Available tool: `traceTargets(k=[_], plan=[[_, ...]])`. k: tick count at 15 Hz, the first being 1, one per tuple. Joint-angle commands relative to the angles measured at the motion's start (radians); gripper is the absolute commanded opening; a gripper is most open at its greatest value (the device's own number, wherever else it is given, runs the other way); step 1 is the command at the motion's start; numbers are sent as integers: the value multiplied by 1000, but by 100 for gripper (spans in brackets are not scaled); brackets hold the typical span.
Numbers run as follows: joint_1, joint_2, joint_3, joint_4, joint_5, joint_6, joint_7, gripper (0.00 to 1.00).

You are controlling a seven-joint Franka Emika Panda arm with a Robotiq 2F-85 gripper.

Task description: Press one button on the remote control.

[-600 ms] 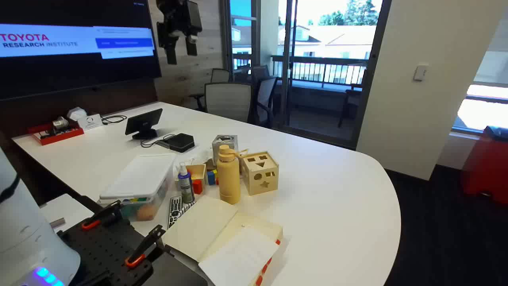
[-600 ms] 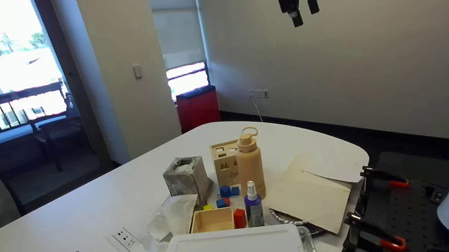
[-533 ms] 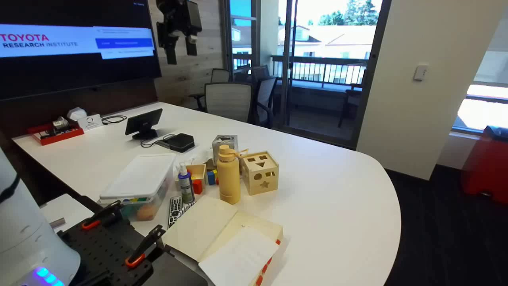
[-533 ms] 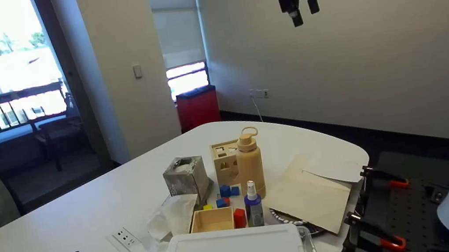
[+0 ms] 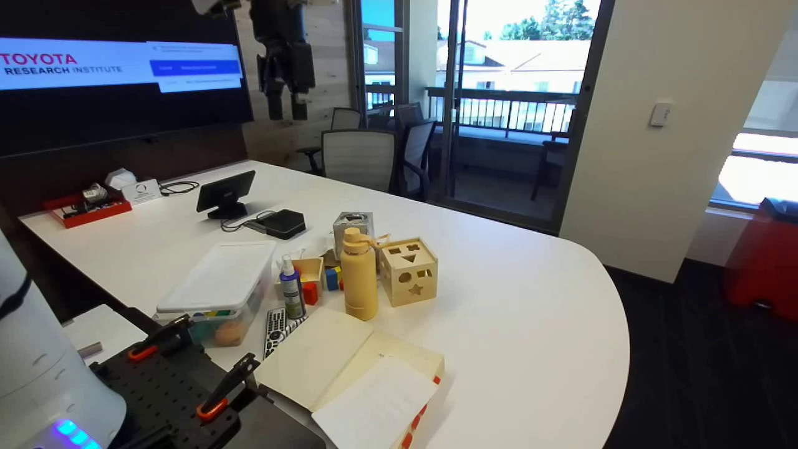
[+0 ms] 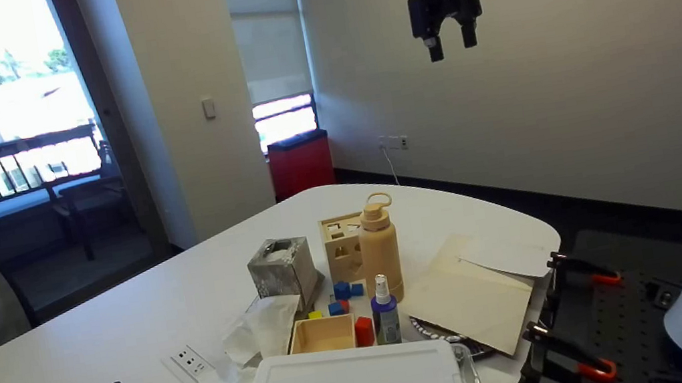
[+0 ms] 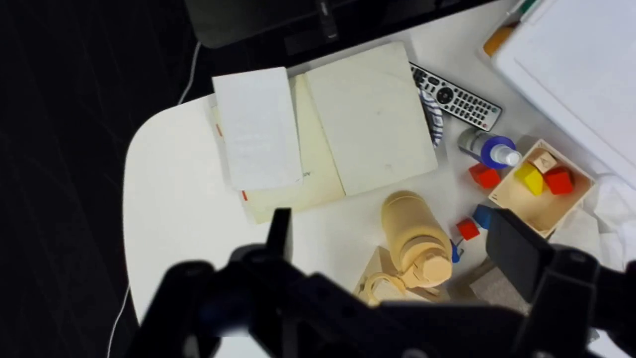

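Note:
The remote control, silver with dark buttons, lies on the white table in the wrist view, its button side up. Its far left end reaches the edge of the open book, which seems to cover it. It also shows in an exterior view between the spray bottle and the book. My gripper is open and empty in the wrist view, with its fingers wide apart. It hangs high above the table, pointing down, in both exterior views, well away from the remote.
A tall yellow bottle and a purple spray bottle stand near the remote. A striped dish lies partly under the book. A wooden box with blocks, a shape cube and a lidded plastic bin stand around.
My gripper has come down a little and swung from a tilted pose to pointing more straight down. It stays open. The things on the table have not moved.

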Motion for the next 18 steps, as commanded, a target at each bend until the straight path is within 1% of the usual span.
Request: traceTargets(k=[1, 4, 5, 8, 10, 11, 12, 14, 15, 16, 17, 18], plan=[[-3, -35, -12, -225, 102, 271, 134, 100], [-3, -34, 8, -395, 175, 533, 227, 100], [2, -18, 21, -444, 195, 621, 251, 100], [15, 60, 71, -563, 230, 880, 318, 100], [19, 156, 113, -621, 240, 1050, 374, 100], [20, 274, 132, -586, 238, 1131, 405, 100], [24, 327, 149, -608, 234, 1200, 433, 100], [36, 458, 165, -614, 215, 1331, 487, 100], [50, 534, 155, -596, 206, 1392, 501, 100], [74, 609, 127, -573, 188, 1436, 525, 100], [103, 679, 111, -538, 252, 1453, 482, 100], [106, 741, 123, -505, 303, 1469, 457, 100]])
